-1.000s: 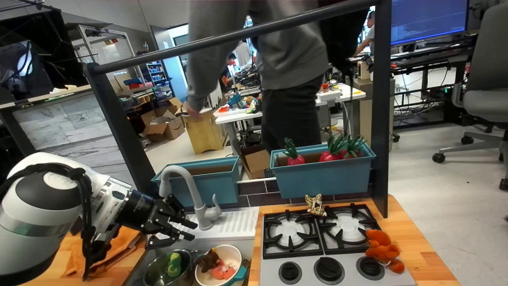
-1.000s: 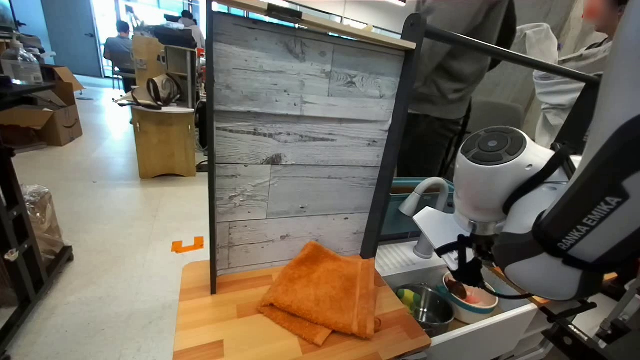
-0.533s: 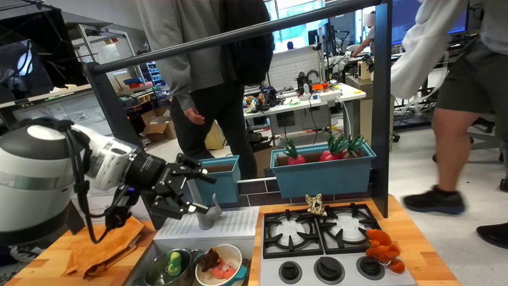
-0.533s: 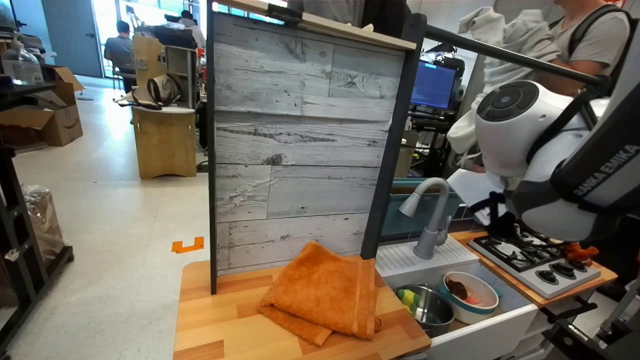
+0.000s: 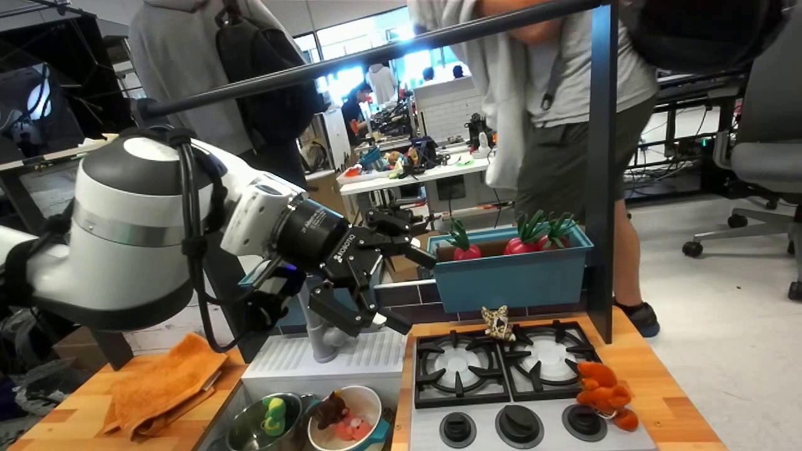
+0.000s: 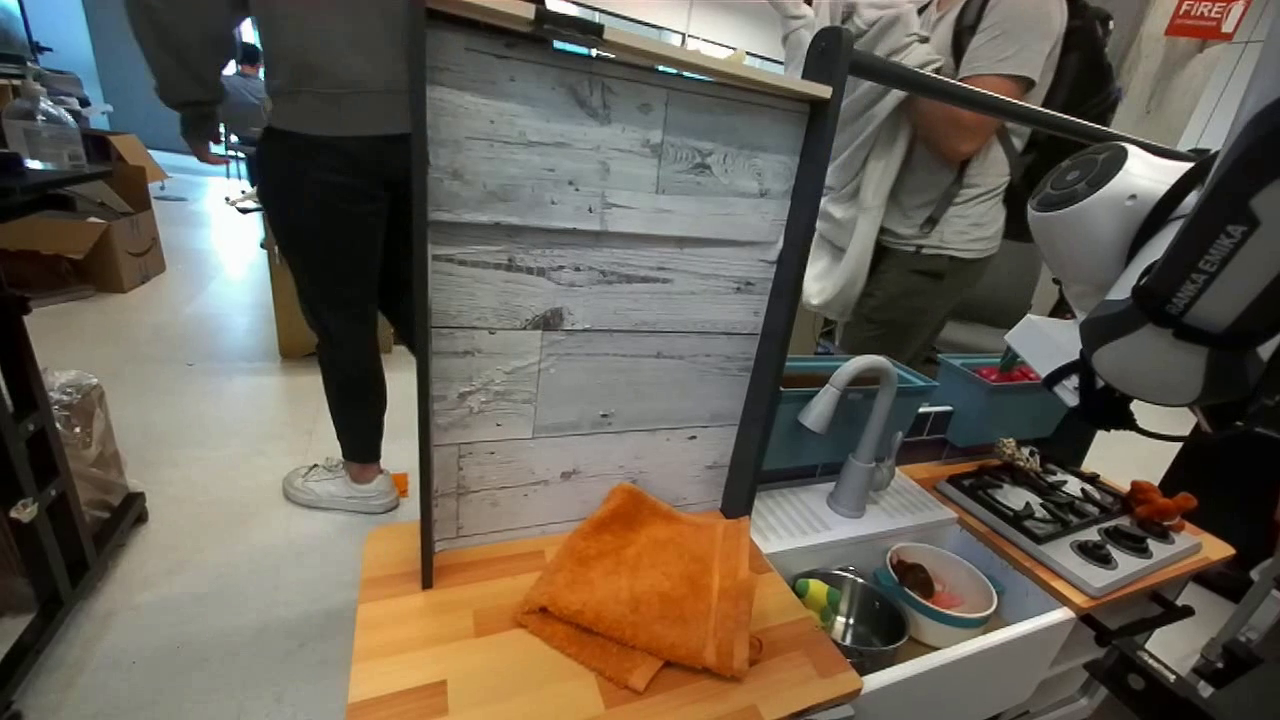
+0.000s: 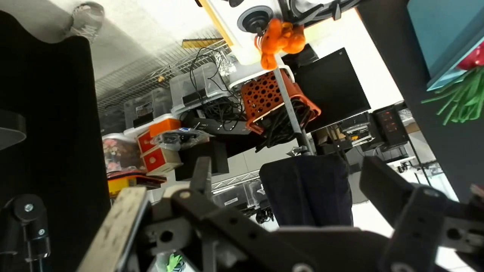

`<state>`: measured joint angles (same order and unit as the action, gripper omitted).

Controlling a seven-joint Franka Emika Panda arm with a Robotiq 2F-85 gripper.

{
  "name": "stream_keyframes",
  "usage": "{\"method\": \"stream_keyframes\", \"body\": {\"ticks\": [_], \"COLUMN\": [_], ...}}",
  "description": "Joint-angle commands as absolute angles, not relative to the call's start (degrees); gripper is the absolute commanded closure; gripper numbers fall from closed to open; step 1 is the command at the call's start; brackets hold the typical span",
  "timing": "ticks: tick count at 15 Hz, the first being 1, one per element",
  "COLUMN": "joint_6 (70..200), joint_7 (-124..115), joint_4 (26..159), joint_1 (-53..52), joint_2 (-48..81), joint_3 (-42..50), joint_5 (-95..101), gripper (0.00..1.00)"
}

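My gripper (image 5: 410, 289) hangs in the air left of the stove, in front of the blue planter (image 5: 510, 279) with red radishes. Its black fingers are spread wide with nothing between them, as the wrist view also shows. Nearest on the stove's back edge sits a spotted leopard plush (image 5: 499, 323). An orange plush (image 5: 603, 394) lies at the stove's right edge, seen also in the wrist view. In the sink, a metal pot (image 6: 875, 625) holds a green and yellow toy (image 5: 274, 416). Beside it a white bowl (image 6: 945, 630) holds a brown toy (image 5: 330, 410) and a pink toy (image 5: 354, 427).
A grey faucet (image 6: 850, 480) stands behind the sink, partly hidden by the arm in an exterior view. The gas stove (image 5: 460, 432) has raised black grates. An orange towel (image 6: 640, 590) lies on the wooden counter. A dark post (image 5: 601, 188) and rail (image 5: 376, 59) frame the back.
My arm has risen from over the sink and swung toward the stove. The gripper's fingers have spread from nearly together to wide apart. People behind have walked about; the toys stay put.
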<state>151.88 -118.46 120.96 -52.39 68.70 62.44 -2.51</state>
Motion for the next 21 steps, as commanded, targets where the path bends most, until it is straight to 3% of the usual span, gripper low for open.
{"method": "stream_keyframes", "body": {"ticks": [1, 8, 13, 14, 15, 16, 18, 21], "joint_6": [157.3, 181.0, 176.5, 168.8, 166.2, 171.1, 167.4, 175.6], "joint_7": [-113.3, -88.5, -69.8, -78.3, -79.9, -74.2, -77.6, -66.1], "joint_4": [124.8, 122.8, 112.6, 109.5, 107.4, 112.0, 109.2, 108.5], "joint_1": [-53.8, -37.8, -25.1, -34.9, -34.0, -29.8, -32.5, -25.4], "joint_2": [66.5, 58.0, 49.3, 63.2, 64.3, 55.3, 59.8, 56.3], "joint_3": [63.6, 62.0, 51.1, 61.4, 60.2, 57.1, 58.2, 50.6], "joint_5": [3.8, 4.1, 1.7, -4.5, -4.4, -1.8, -3.0, -0.4], "gripper": [0.00, 0.00, 0.00, 0.00, 0.00, 0.00, 0.00, 0.00]}}
